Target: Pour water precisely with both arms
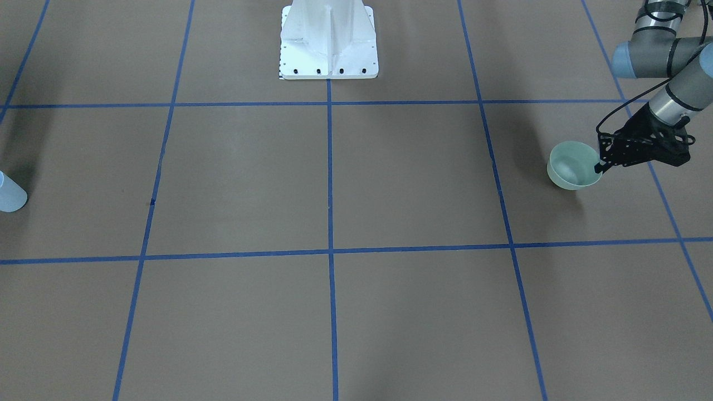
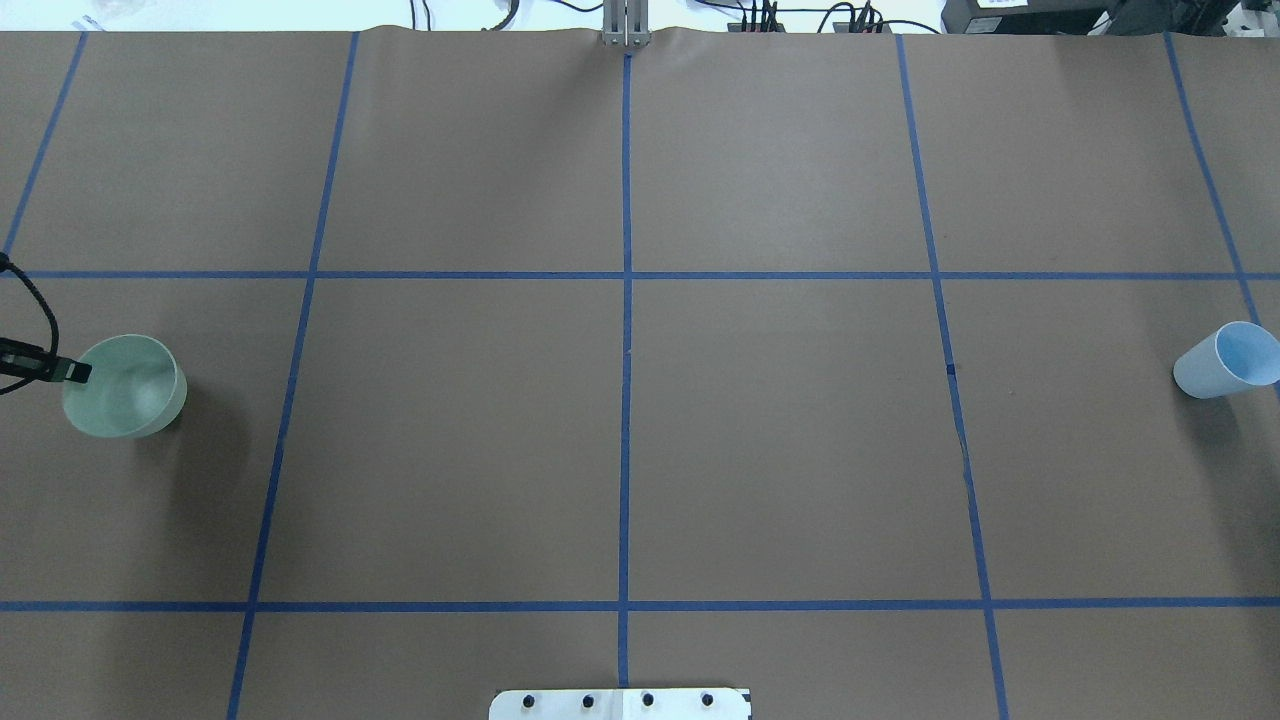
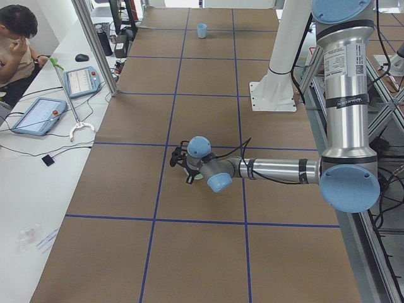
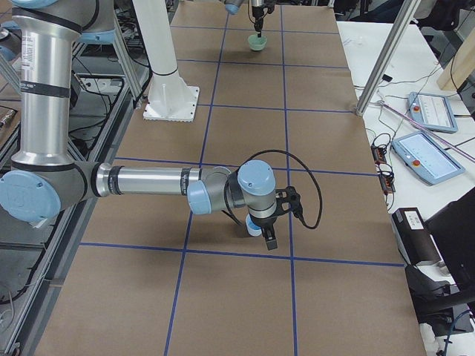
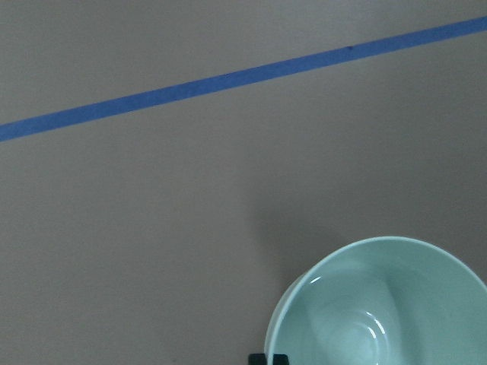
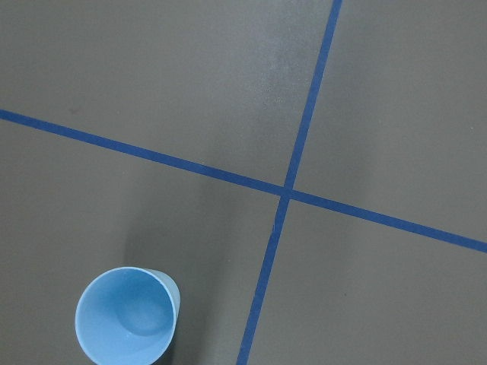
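A pale-green bowl [image 1: 571, 167] is held just above the table's left end; it also shows in the overhead view [image 2: 125, 388] and the left wrist view [image 5: 380, 312]. My left gripper [image 1: 601, 165] pinches the bowl's near rim, jaws close together, its fingertips [image 5: 268, 359] at the rim. Faint white ring glints show in the bowl; I cannot make out water for certain. A pale-blue cup [image 2: 1225, 360] stands upright at the right end, also in the right wrist view [image 6: 125, 315]. My right gripper [image 4: 269, 237] hangs beside the cup; I cannot tell whether it is open or shut.
The white bolted pedestal [image 1: 328, 42] stands at the robot's side of the table. Blue tape lines [image 2: 627, 300] mark a grid on the brown table top. An operator [image 3: 16, 38] sits at a side bench with tablets.
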Tool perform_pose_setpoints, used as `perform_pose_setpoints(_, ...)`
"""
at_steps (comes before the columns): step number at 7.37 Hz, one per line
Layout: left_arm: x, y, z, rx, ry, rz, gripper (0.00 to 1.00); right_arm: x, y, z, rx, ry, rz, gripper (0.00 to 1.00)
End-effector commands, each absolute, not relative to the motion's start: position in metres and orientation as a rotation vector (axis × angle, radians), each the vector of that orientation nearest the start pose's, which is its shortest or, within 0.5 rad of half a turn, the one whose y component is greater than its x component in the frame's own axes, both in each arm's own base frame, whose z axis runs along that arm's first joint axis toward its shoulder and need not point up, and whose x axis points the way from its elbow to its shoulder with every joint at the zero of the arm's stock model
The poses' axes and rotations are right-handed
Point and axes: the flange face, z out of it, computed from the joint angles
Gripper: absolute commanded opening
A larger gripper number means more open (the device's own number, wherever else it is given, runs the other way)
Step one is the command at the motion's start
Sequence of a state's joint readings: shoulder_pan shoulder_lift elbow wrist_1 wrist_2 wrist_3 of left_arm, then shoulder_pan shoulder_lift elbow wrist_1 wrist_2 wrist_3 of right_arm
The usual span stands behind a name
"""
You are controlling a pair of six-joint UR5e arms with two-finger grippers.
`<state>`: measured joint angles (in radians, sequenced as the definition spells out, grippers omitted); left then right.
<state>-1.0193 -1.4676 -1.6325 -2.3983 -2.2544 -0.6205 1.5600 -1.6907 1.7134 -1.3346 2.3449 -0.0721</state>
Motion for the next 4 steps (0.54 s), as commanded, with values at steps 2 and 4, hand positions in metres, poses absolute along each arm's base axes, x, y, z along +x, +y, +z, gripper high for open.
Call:
perform_pose_setpoints(2, 0.229, -0.501, 0.452, 0.236, 0.964, 0.193, 0.00, 0.059, -0.457, 0.619, 0.270, -0.763, -0.179, 1.00)
perform_pose_setpoints(4, 0.295, -0.512, 0.378, 0.183, 1.027, 0.140, 0.00, 0.059, -0.457, 0.619, 0.268, -0.763, -0.178, 1.00)
